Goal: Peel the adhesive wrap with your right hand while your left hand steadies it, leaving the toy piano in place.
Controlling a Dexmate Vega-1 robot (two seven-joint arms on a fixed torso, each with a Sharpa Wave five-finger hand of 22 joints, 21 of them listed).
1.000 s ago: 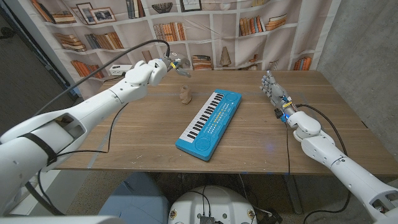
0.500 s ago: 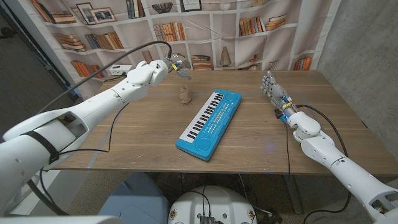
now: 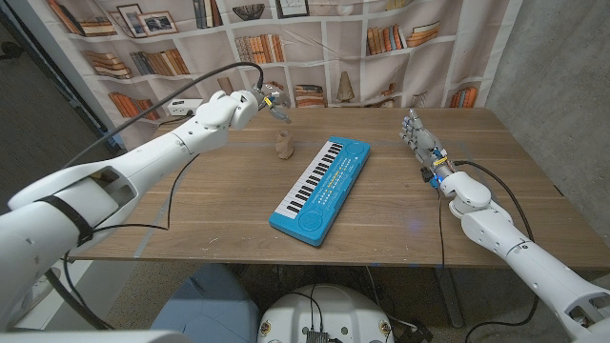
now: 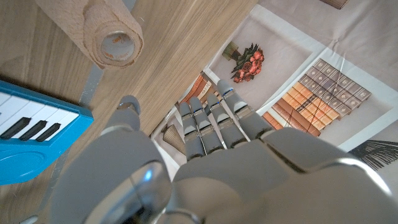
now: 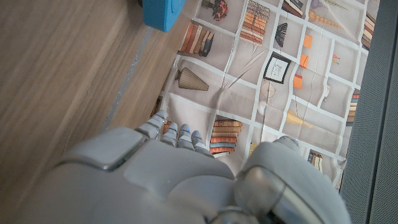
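Observation:
The tan roll of adhesive wrap (image 3: 282, 143) lies on the table beside the far end of the blue toy piano (image 3: 320, 190), a little to its left. My left hand (image 3: 250, 105) hovers above the table just behind and left of the roll, fingers stretched out and holding nothing. In the left wrist view the roll's (image 4: 115, 38) open end and the piano's (image 4: 28, 134) keys show past my left hand (image 4: 205, 155). My right hand (image 3: 419, 136) stands at the table's right side, fingers pointing forward and close together, a good way right of the piano. My right hand's (image 5: 174, 180) palm side and a piano corner (image 5: 160, 11) appear in the right wrist view.
The wooden table (image 3: 210, 205) ends at a bookshelf-printed backdrop (image 3: 315, 48) close behind the roll. A black cable (image 3: 172, 205) trails over the table's left part. The right table edge (image 3: 538, 181) runs near my right forearm.
My left arm has swung slightly and its fingertips have shifted a touch near the roll. The roll, the piano and my right hand have stayed put.

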